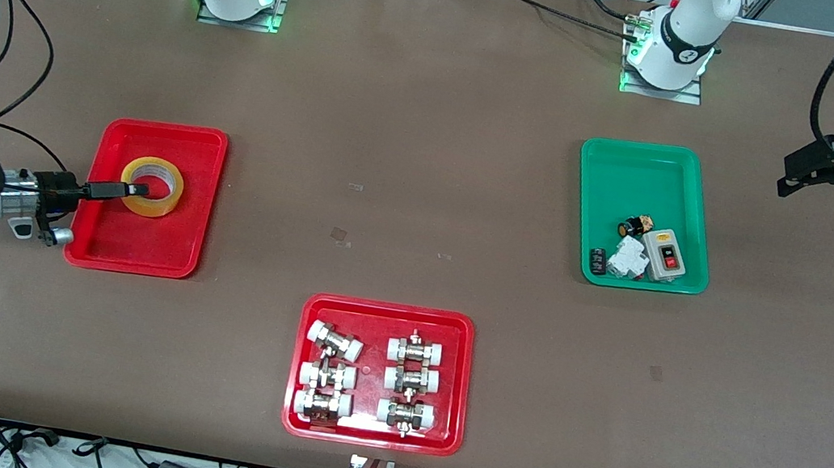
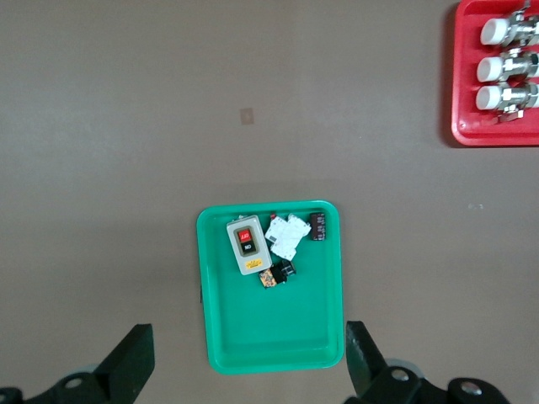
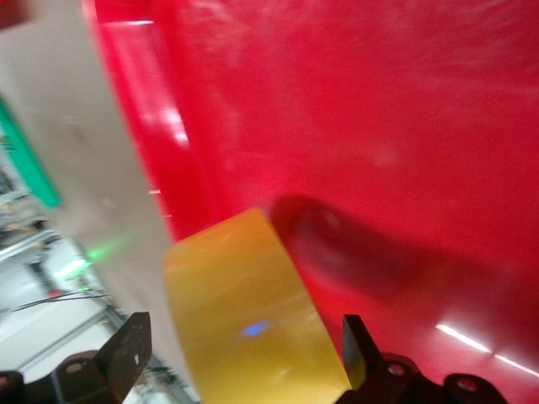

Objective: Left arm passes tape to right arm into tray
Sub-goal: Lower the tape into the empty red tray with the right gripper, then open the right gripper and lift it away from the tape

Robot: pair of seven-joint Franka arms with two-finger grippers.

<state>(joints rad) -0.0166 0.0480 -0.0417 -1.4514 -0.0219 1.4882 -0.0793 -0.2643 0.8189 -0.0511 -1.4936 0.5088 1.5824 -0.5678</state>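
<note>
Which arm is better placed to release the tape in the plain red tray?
Right. The right tool reaches the tape inside the tray. The left tool waits open, away from it, past the green tray.
</note>
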